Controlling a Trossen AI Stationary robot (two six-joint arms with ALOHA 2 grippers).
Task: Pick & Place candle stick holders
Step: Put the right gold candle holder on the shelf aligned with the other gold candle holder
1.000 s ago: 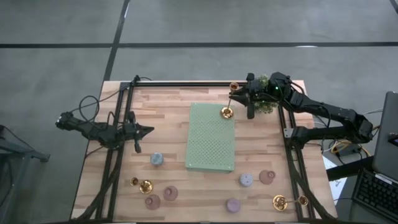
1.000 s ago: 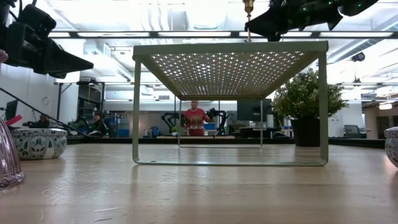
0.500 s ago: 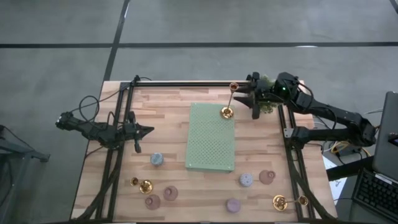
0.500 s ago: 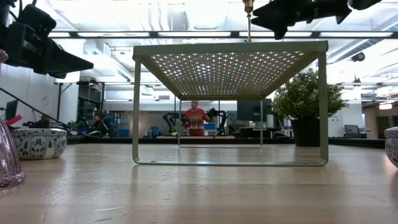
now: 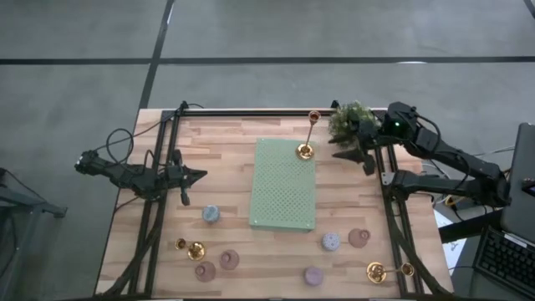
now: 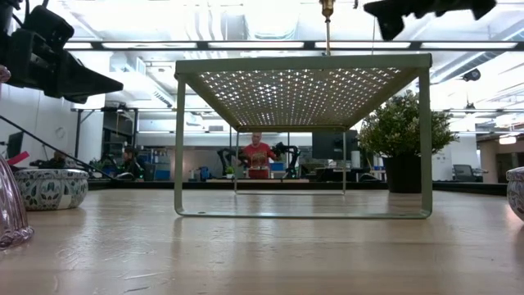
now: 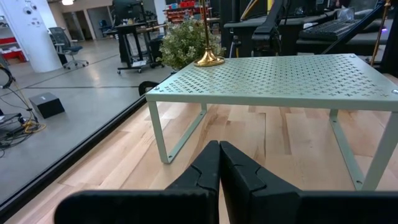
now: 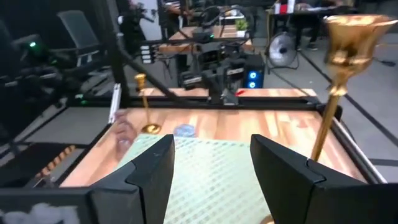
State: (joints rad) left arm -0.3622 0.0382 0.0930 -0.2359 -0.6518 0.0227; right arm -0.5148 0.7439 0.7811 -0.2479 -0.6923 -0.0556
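A tall thin-stemmed gold candle stick holder (image 5: 308, 142) stands upright by its round base on the far right corner of the pale green perforated stand (image 5: 284, 188). It also shows in the right wrist view (image 8: 339, 81) and the left wrist view (image 7: 208, 59). My right gripper (image 5: 353, 155) is open and empty to the right of it, apart from it (image 8: 211, 149). My left gripper (image 5: 196, 176) is shut and empty (image 7: 219, 168), left of the stand. Small pastel cup-like holders (image 5: 211, 214) and gold holders (image 5: 195, 248) stand on the table's near part.
A green potted plant (image 5: 351, 121) stands at the far right corner beside my right arm. Pink, lavender and blue-grey cups (image 5: 332, 242) and a gold holder (image 5: 376, 270) sit near the front right. The stand is raised on thin legs (image 6: 180, 147). Black rails run along both table sides.
My right gripper has drawn back from the tall gold holder toward the table's right edge. The holder has stayed upright on the stand's far right corner.
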